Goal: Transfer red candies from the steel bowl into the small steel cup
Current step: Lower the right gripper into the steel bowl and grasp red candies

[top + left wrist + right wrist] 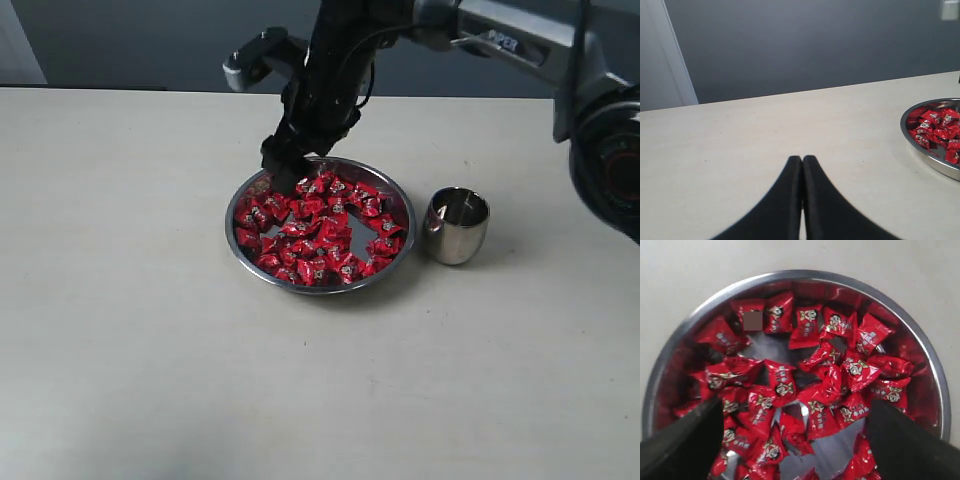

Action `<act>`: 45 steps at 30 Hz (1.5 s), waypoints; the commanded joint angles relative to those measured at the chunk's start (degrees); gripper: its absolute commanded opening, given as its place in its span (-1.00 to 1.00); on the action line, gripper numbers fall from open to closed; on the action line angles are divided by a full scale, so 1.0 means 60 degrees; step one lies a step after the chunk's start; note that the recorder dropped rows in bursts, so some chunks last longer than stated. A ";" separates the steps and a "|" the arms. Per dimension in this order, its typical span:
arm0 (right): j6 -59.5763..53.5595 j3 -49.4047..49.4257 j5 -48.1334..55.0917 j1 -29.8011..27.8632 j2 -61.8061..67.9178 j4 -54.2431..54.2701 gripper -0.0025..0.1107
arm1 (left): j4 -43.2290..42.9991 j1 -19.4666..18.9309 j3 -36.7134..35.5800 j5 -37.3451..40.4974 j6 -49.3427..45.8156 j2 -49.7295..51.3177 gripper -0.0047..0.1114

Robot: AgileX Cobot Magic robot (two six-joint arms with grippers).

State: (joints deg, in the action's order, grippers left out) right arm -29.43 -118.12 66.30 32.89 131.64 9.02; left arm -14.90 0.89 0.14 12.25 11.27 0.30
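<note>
Dozens of red candies (825, 385) in steel bowl (805, 274) under wide-spread right tool (795, 404)

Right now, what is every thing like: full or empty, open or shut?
steel bowl: upright on the table, full of candies.
red candies: wrapped, piled in the bowl, none held.
small steel cup: upright beside the bowl, looks empty.
right gripper: open over the candies, holding nothing.
left gripper: shut, empty, away from the bowl.
</note>
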 commanded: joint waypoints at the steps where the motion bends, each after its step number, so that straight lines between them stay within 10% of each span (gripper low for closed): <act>1: 0.0344 -0.0041 -0.0298 0.0072 0.0593 -0.0836 0.38 | 0.0039 0.0061 -0.0023 -0.0054 0.0035 -0.0049 -0.91; 45: 0.3415 -0.0041 0.0610 0.0072 0.1316 -0.0984 0.21 | 0.0039 0.0061 -0.0023 -0.0054 0.0035 -0.0049 -0.91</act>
State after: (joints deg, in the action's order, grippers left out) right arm -9.71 -118.12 69.79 33.35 139.92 3.64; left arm -14.90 0.89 0.14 12.25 11.27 0.30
